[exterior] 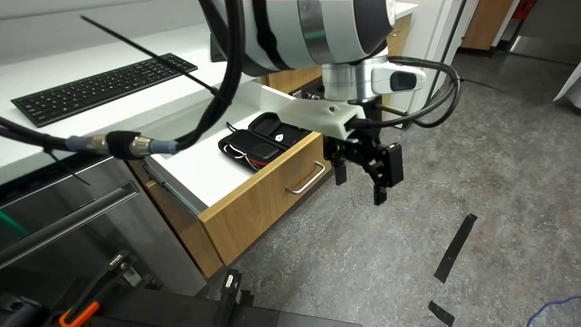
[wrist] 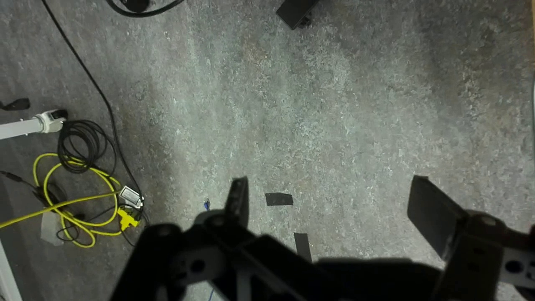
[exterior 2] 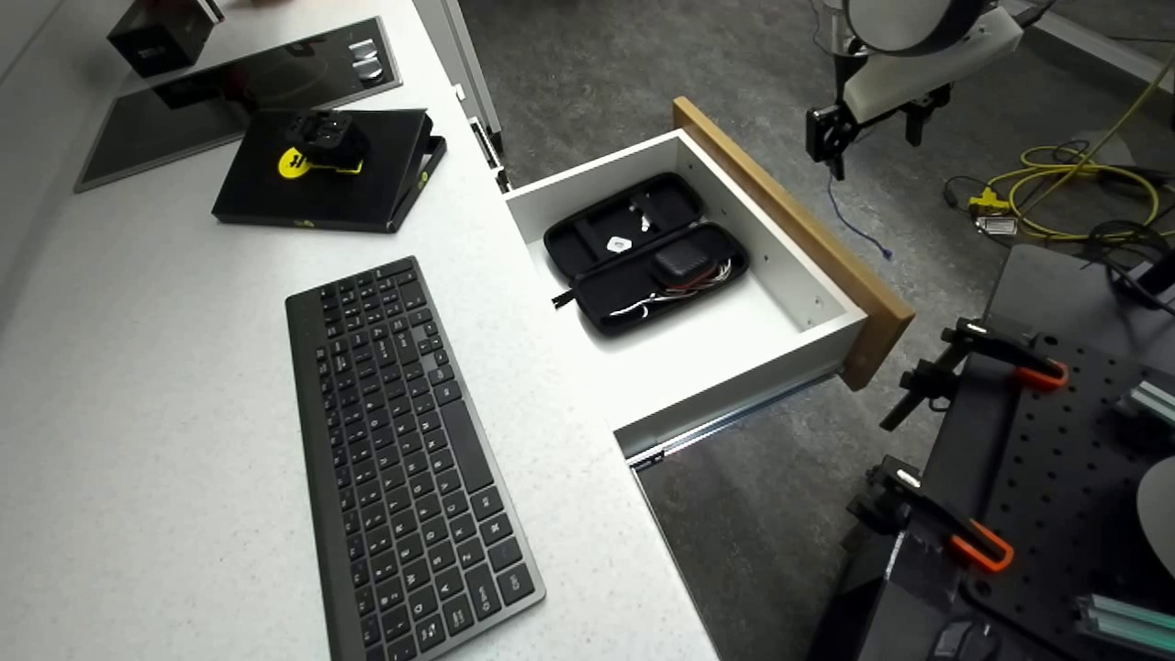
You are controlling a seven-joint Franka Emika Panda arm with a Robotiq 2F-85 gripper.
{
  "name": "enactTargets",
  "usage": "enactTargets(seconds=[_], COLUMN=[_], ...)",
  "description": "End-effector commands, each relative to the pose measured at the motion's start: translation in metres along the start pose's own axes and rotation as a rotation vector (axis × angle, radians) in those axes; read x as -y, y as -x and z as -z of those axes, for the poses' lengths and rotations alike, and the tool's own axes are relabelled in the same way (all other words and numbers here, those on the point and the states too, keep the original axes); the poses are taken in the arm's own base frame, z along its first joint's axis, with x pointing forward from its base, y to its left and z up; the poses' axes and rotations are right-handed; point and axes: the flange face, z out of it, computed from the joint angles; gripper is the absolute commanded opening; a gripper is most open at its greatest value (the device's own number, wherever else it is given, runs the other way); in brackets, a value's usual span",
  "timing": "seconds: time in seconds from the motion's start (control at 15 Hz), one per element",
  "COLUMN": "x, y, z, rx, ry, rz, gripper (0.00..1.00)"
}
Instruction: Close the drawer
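The drawer (exterior: pixel 263 200) is pulled well out from under the white counter, with its light wood front and silver bar handle (exterior: pixel 311 178) facing the open floor. In an exterior view its white interior (exterior 2: pixel 725 340) shows, with an open black case (exterior 2: pixel 643 248) lying inside. My gripper (exterior: pixel 360 185) is open and empty, fingers pointing down, out in front of the drawer front. It also shows apart from the wooden front in an exterior view (exterior 2: pixel 875 147). In the wrist view the spread fingers (wrist: pixel 328 188) have only floor between them; the handle is out of that view.
A black keyboard (exterior 2: pixel 413 459) and a black box (exterior 2: pixel 321 170) lie on the counter (exterior 2: pixel 220 367). A stainless-steel appliance front (exterior: pixel 150 236) is beside the drawer. A black table (exterior 2: pixel 1056 441) with orange-handled clamps stands opposite the drawer. Yellow cable (wrist: pixel 96 171) lies coiled on the floor.
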Motion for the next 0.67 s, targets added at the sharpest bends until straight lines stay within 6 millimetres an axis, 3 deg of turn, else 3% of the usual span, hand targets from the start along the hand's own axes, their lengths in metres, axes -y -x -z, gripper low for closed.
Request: enactTargets(seconds=[0.0,0.27,0.6], x=[0.029,0.062,0.118], y=[-0.032,-0.040,-0.020], z=[-0.022,-0.026,-0.019], rx=[-0.032,-0.044,0.000], ry=[0.000,-0.039,-0.120], rz=[-0.083,-0.093,0.001], gripper=[1.00,1.00,1.00])
